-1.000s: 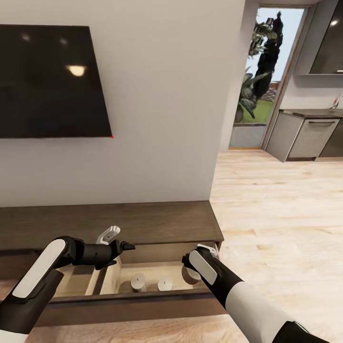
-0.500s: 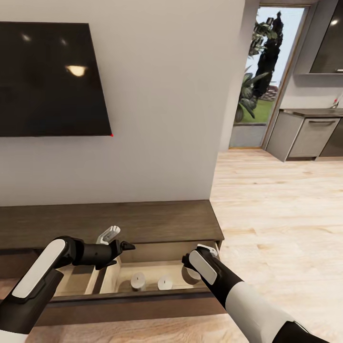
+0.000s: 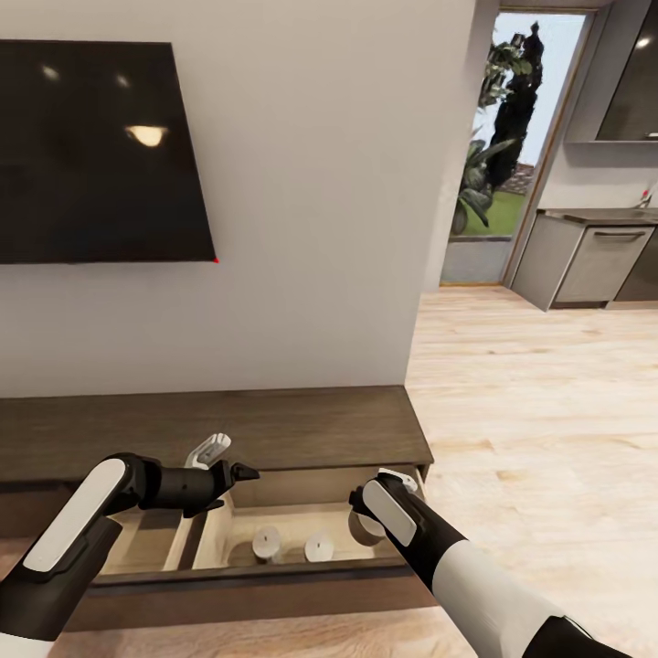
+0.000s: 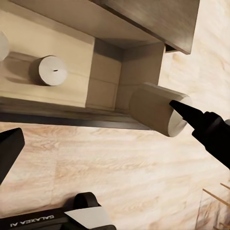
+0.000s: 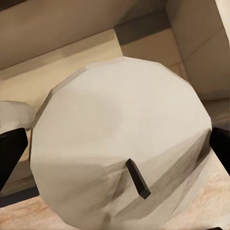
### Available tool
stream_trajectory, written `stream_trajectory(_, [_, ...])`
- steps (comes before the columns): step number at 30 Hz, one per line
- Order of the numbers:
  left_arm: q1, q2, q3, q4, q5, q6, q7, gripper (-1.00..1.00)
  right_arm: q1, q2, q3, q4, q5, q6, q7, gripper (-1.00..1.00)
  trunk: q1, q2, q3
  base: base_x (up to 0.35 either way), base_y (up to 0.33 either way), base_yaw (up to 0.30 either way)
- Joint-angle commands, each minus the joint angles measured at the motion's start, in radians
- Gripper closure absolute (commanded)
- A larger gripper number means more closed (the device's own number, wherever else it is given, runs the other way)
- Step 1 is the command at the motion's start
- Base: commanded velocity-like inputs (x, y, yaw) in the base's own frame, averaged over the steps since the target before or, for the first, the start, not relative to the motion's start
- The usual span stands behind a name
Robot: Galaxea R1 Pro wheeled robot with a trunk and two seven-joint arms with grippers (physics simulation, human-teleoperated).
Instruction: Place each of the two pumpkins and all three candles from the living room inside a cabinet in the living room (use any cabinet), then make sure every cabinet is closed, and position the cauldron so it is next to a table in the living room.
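A white wall fills most of what stands before the robot, with a big black television hung on it. To the right, pale wooden floor runs back to a doorway onto greenery and to grey kitchen units. Below the television sits the long, low, dark brown cabinet, its right-hand drawer pulled open to show a light wood interior.

The left arm reaches forward from the lower left, forearm roughly level, its wrist over the left part of the open drawer. The left claw points right above the drawer with its jaws apart and nothing between them.

The right arm comes in from the lower right, bent so that the right claw hangs over the drawer's right end. Its jaws are clamped on the held candle, a stubby tan cylinder with a small dark wick, tilted and held over the drawer's front right corner; the left wrist view shows it just above the drawer's front edge.

Two more candles stand upright on the drawer floor, near each other towards the middle: the left candle and the right candle.
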Motion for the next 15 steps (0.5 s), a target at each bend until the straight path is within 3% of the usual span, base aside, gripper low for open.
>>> stream_trajectory(1, [-0.001,0.001,-0.001,-0.001,0.009,-0.001,0.011,-1.0,-0.001,-0.001,0.004,-0.001,-0.005,0.003,-0.007,1.0,0.0,-0.001,-0.001,0.02,0.03,0.0])
stream_trajectory(15, [-0.001,0.0,-0.002,0.001,0.008,-0.001,0.011,-1.0,-0.001,-0.001,0.004,-0.001,-0.005,0.003,-0.007,1.0,0.0,-0.001,-0.001,0.095,0.07,0.0])
